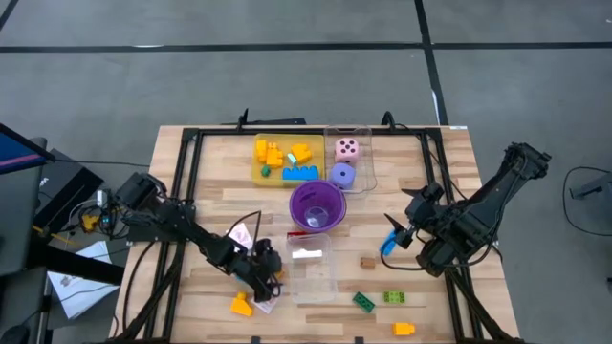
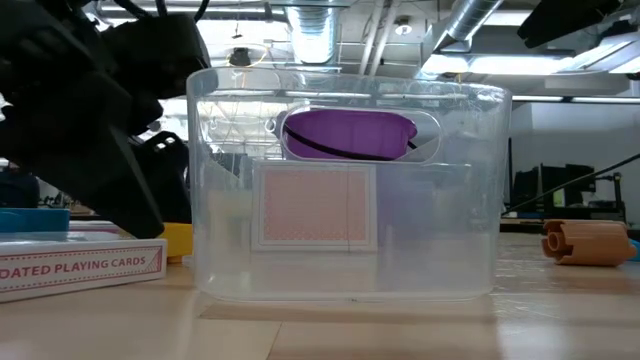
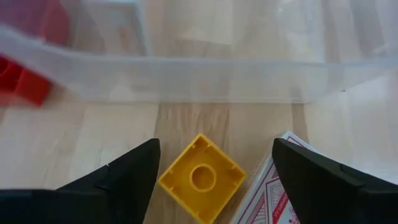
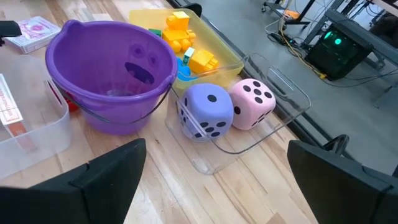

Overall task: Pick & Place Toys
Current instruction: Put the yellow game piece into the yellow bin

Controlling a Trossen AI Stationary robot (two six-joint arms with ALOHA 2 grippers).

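lying between open left hand (image 3: 214,180) fingers: yellow brick (image 3: 202,177)

My left pincer (image 3: 211,180) straddles a brick (image 3: 202,178) on the worktop (image 1: 421,191), just before the front tray's wall (image 3: 186,78), cards (image 3: 264,199) beside it. Behind that tray, the cup (image 1: 316,205). Both dice (image 4: 227,109) share the rear tray (image 1: 363,158).

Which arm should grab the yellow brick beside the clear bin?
Left. The left gripper hangs open right over the yellow brick, one finger on each side. The right gripper sits across the table, facing the purple cup and dice.
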